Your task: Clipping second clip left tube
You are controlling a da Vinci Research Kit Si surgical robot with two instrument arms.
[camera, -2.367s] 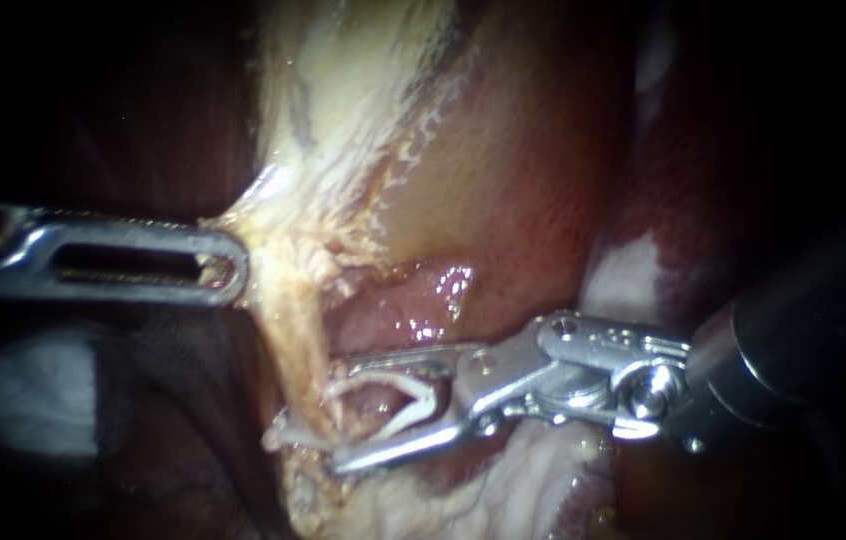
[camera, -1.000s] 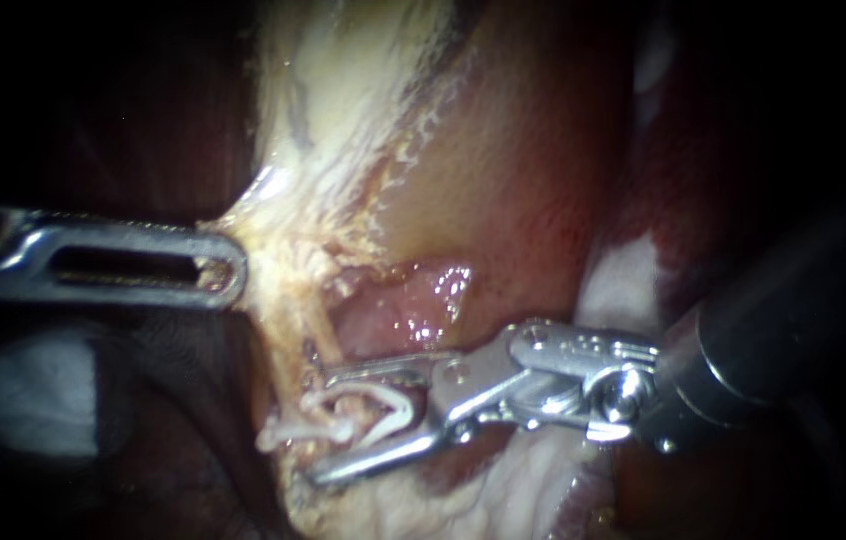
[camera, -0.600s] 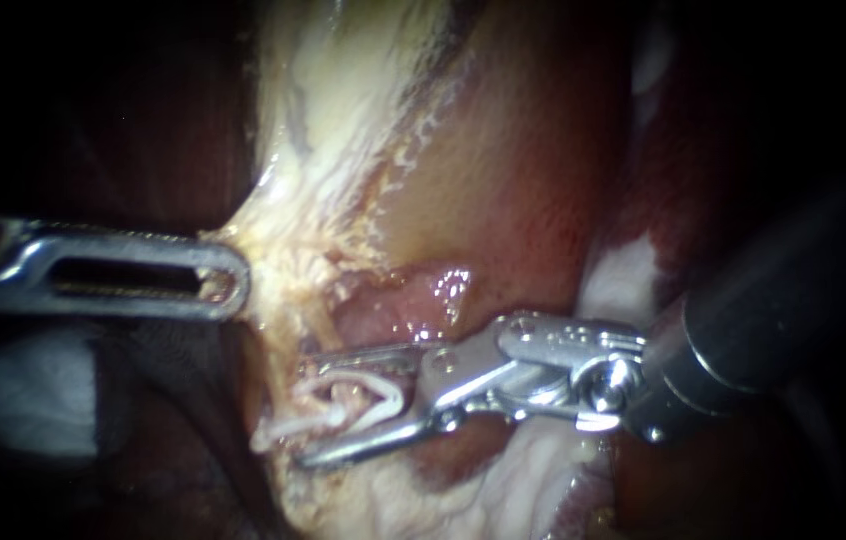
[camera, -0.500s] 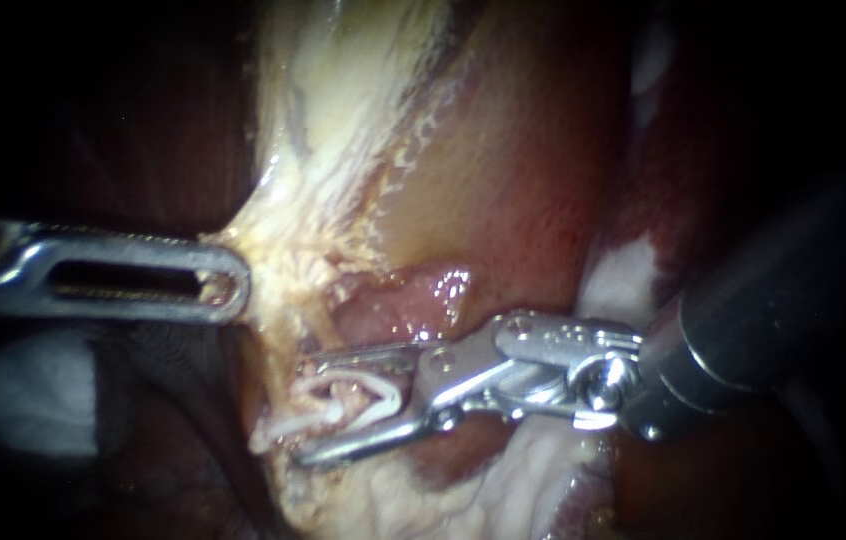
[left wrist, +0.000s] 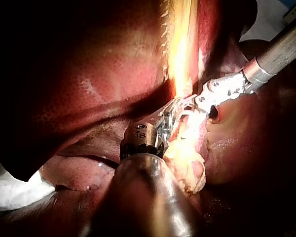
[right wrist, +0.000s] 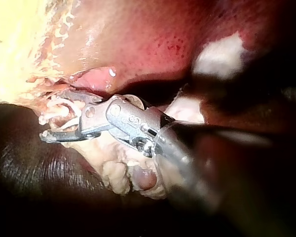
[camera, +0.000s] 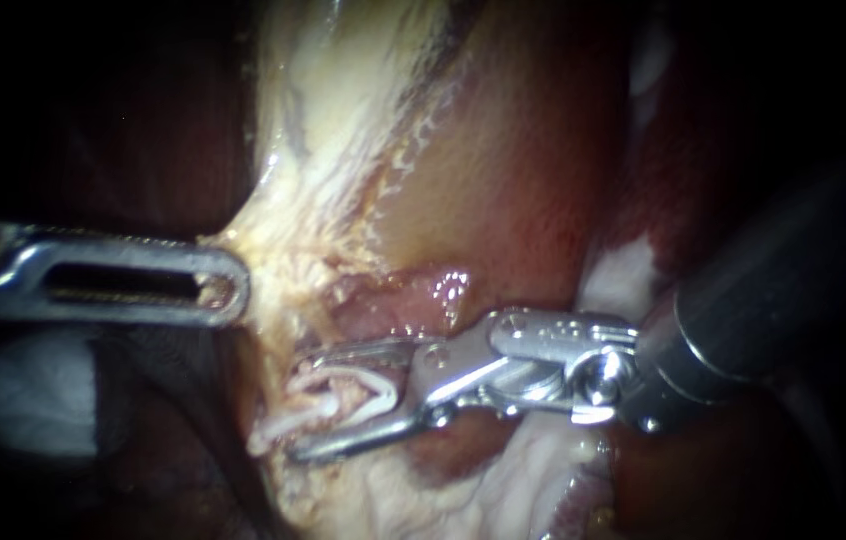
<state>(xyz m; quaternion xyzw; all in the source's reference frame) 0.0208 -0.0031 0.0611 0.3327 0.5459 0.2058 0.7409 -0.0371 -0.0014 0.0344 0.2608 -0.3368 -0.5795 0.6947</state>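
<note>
- Dark background all round in the endoscope view; the lit area is wet, glistening tissue.
- Surface: pale yellow tissue (camera: 323,130) runs down the middle with a frayed, lacy edge. Pink-red tissue (camera: 503,200) lies to its right. Dark red liver (left wrist: 79,69) fills most of the left wrist view.
- White patch (camera: 23,395) sits below the left instrument's shaft; second white patch (camera: 623,275) is just above the right instrument's wrist. Material unclear.
- Left instrument (camera: 228,285): comes in level from the left. Its slotted jaws lie together and pinch the edge of the pale yellow tissue, which tents toward the tip.
- Right instrument (camera: 305,405): dark shaft from the right, metal wrist. Its jaws stand apart in a narrow V, each pressed on one arm of the white clip (camera: 383,390) loaded between them.
- Tube (camera: 315,330): thin pale strand running down from the yellow tissue and passing between the clip's arms, inside the right jaws. The clip is not yet closed on it.
- White sliver (camera: 273,435) pokes out beside the lower jaw tip; can't tell if it belongs to that clip.
- Right wrist view: lumpy pale fat (right wrist: 123,173) under the jaws.
</note>
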